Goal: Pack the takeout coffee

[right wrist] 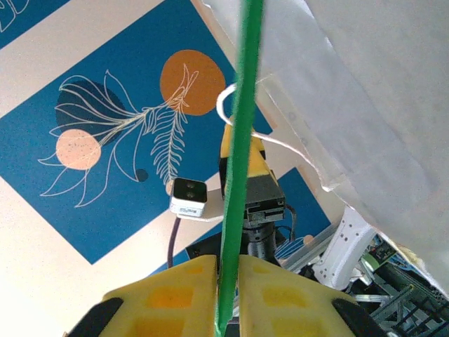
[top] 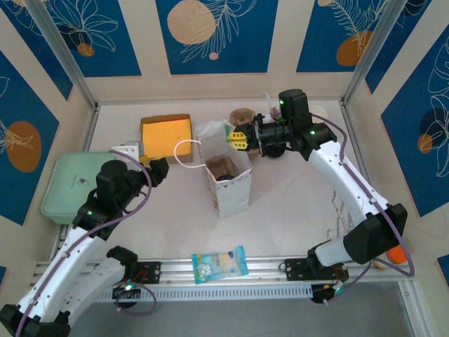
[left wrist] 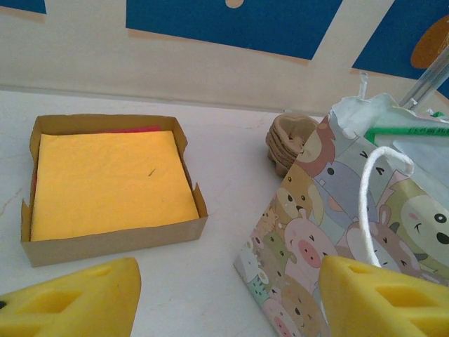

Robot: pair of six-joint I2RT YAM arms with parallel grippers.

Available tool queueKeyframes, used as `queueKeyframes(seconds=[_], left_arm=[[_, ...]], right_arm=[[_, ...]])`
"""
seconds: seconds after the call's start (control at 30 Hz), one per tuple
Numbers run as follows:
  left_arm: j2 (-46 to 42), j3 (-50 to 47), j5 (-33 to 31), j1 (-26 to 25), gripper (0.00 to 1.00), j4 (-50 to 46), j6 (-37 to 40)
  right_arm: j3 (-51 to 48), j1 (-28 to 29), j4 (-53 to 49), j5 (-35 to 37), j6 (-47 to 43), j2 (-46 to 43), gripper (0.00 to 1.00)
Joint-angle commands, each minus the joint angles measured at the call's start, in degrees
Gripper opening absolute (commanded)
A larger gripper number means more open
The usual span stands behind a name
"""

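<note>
Takeout coffee (top: 224, 167) in bag (top: 233, 195); R hand (top: 240, 138) pinches green strip (right wrist: 238, 140) — L hand (left wrist: 228, 298) wide.

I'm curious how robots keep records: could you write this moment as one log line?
left gripper: open, beside paper bag | right gripper: shut on green strip, by bag's rim

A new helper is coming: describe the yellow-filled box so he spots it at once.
Look on the table, toward the back wall, left of the animal-print bag. There sits a shallow brown cardboard box, the one thing filled with flat yellow paper.
</note>
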Motion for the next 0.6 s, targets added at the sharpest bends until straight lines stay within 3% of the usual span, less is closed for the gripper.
queueKeyframes(seconds=[0.0,0.13,0.57], left_arm=[[-0.6,1.2,-1.0,0.5,0.68,-0.5,1.6],[-0.6,1.3,-1.0,0.6,0.68,-0.5,1.7],[-0.8,1.2,-1.5,0.6,0.68,-1.0,2.0]], right_arm=[[2.9,-0.4,0.1,-1.9,-0.7,0.9,0.19],[4.2,-1.0,0.1,-1.8,-0.7,1.7,0.24],[7.8,-2.0,-2.9,-1.2,-4.4,4.0,0.25]])
